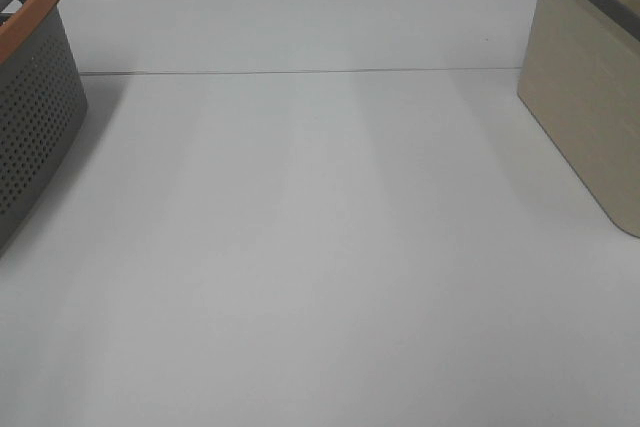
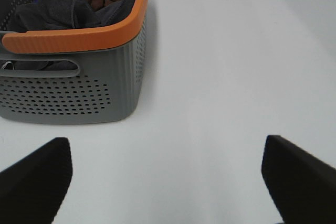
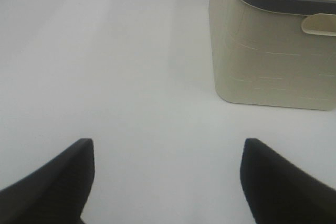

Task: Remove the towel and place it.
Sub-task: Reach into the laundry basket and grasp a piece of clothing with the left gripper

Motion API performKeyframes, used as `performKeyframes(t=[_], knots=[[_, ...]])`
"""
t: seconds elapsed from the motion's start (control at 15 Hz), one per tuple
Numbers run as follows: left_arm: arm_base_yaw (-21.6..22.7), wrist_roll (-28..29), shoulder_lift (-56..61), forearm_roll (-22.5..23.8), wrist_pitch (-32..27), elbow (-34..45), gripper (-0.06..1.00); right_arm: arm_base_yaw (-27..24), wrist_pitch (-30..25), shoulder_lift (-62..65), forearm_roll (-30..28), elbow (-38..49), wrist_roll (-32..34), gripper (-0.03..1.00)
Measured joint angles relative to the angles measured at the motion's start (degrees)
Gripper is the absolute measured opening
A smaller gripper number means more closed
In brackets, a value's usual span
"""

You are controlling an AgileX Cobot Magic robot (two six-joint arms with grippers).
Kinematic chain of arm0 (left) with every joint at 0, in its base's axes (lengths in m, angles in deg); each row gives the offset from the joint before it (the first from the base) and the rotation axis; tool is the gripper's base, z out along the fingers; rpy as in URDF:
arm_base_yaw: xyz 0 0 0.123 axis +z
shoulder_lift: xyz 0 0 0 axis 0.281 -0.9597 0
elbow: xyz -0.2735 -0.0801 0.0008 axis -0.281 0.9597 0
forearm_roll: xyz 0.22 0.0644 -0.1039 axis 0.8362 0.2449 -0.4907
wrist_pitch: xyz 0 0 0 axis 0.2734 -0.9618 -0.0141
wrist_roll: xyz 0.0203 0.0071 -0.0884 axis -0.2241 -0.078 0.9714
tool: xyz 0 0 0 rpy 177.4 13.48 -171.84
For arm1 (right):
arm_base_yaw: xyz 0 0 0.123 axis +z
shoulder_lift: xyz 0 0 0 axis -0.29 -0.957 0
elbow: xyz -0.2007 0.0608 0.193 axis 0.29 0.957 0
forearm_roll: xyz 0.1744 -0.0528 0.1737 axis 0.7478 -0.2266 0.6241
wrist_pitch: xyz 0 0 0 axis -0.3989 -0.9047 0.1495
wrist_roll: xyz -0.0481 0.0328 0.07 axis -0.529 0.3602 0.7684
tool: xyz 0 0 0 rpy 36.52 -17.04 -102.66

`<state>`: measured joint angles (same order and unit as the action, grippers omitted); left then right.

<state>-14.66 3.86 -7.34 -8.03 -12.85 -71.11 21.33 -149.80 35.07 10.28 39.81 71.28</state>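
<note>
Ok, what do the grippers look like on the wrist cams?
Left gripper: two matte black fingers, broad and wedge-shaped, with slanted tips. Right gripper: the same look. No cables or markings show in either view.

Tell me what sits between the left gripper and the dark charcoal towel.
Left wrist view: a stretch of bare white table, then the grey perforated plastic basket's wall and orange rim; the dark charcoal towel lies inside.
</note>
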Motion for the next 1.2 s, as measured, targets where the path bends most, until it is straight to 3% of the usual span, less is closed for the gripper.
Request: performKeyframes(t=[0.73,1.2], knots=[[0.00,0.00,0.00,0.00,0.00,-0.17,0.91,0.00,0.00,0.00,0.00,0.00,0.00,0.76],[0.00,1.66,-0.17,2.52,2.69,-2.64,0.91,0.00,0.00,0.00,0.00,0.00,0.00,0.76]])
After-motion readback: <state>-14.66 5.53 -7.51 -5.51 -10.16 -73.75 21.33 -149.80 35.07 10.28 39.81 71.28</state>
